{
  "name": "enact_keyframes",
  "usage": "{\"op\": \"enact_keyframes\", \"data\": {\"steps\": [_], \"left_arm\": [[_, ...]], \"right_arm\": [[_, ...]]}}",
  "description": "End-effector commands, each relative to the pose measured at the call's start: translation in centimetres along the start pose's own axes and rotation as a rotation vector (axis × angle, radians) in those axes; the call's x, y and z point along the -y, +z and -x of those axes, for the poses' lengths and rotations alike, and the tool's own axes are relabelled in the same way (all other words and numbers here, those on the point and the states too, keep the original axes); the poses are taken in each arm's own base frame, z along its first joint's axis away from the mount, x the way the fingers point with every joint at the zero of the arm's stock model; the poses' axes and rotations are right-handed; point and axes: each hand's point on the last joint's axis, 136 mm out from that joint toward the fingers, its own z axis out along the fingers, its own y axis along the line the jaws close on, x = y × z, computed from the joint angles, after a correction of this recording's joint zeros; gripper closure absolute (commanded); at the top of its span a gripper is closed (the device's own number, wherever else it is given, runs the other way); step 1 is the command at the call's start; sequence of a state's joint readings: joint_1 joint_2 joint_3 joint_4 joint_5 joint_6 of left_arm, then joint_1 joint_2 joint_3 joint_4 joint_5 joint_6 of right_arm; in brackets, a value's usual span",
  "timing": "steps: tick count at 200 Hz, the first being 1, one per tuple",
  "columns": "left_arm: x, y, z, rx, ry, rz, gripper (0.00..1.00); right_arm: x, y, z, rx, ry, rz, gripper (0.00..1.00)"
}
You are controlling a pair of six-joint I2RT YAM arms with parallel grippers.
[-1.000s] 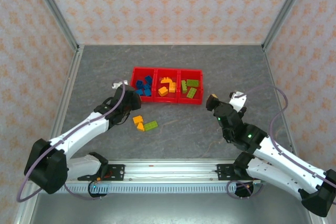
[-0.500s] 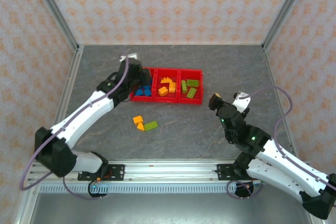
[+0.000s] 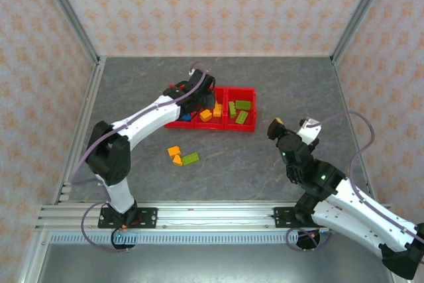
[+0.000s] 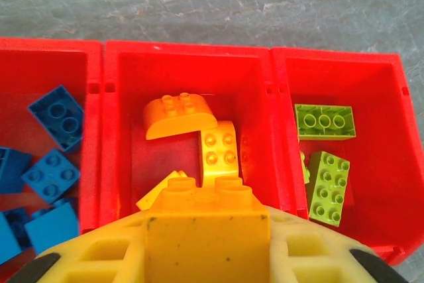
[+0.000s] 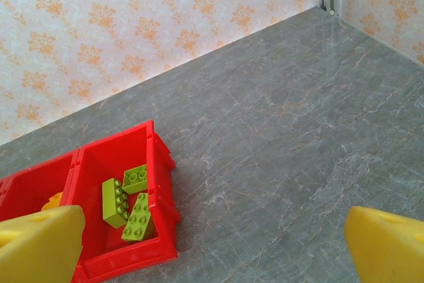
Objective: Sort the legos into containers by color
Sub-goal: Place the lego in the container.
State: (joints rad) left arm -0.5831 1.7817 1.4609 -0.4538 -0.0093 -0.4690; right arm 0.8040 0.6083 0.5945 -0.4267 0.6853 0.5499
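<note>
Bare table (image 3: 298, 87) right of containers (image 3: 232, 128)

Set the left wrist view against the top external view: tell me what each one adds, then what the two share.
Left wrist adds: an orange-yellow brick clamped in the left gripper, poised above the middle bin.
Top external adds: two orange-yellow bricks and a green brick loose on the table, and the right gripper off to the right of the bins.
Shared: the red bins, holding blue bricks on the left, orange-yellow in the middle and green on the right.
</note>
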Motion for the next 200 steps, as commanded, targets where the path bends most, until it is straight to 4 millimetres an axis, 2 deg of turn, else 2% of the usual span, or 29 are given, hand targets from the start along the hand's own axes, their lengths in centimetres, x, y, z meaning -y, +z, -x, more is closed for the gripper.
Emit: {"op": "enact_keyframes", "data": {"steps": [1,34,53,55,60,129,177,182,200], "left_arm": [[1.2,0.7,-0.3,-0.036,0.043,-0.01,0.79],[1.1,2.8,-1.9,-0.092,0.06,0.019,0.77],[1.0,3.0,-2.0,-0.092,0.06,0.019,0.75],[0.9,3.8,-2.6,-0.109,0.063,0.028,0.74],[0.8,4.2,-2.9,-0.116,0.064,0.033,0.74],[0.5,5.5,-3.7,-0.116,0.055,0.04,0.63],[0.3,4.5,-2.8,-0.066,0.04,0.039,0.33],[0.4,3.3,-1.8,-0.037,0.033,0.032,0.3],[-0.1,1.7,-1.3,-0.016,0.028,0.049,0.2]], "right_arm": [[1.2,0.1,-0.2,0.02,-0.004,-0.047,0.0],[1.2,0.2,-0.3,0.019,-0.005,-0.049,0.0],[1.2,0.2,-0.3,0.019,-0.006,-0.049,0.0],[1.2,0.2,-0.3,0.019,-0.006,-0.05,0.0],[1.2,0.2,-0.4,0.019,-0.008,-0.051,0.0],[1.4,0.2,-0.4,0.019,-0.01,-0.059,0.0],[1.4,0.1,-0.2,0.021,-0.008,-0.059,0.0],[1.4,0.1,-0.2,0.021,-0.006,-0.059,0.0],[1.4,0.1,-0.3,0.02,-0.008,-0.06,0.0]]}}
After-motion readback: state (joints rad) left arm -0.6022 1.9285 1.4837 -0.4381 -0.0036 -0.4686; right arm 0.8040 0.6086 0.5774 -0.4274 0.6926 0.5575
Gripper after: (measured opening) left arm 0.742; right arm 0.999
